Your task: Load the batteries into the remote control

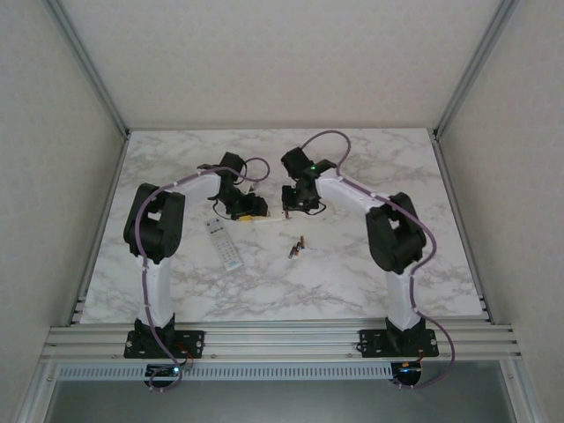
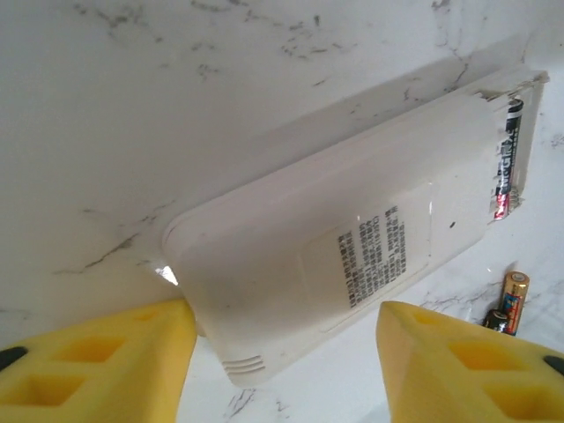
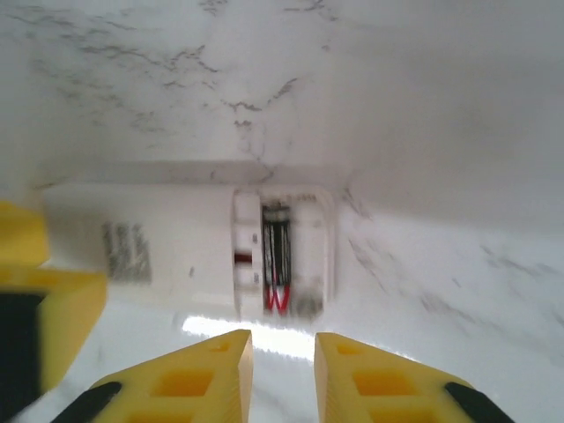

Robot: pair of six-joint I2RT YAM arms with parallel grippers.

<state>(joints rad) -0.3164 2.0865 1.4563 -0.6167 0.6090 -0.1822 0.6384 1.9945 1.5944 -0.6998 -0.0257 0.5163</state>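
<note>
Blur softens the battery [image 3: 276, 256] seated in the remote control [image 3: 167, 251].

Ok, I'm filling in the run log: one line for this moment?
left claw astride face-down remote control, grip unclear | right claw open, facing compartment | seated battery | loose batteries beside

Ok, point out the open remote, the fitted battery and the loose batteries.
open remote [image 2: 291, 238], left wrist view, back panel.
fitted battery [image 2: 505, 154], left wrist view, mid-body.
loose batteries [image 1: 297, 249], top external view, middle of group.
</note>
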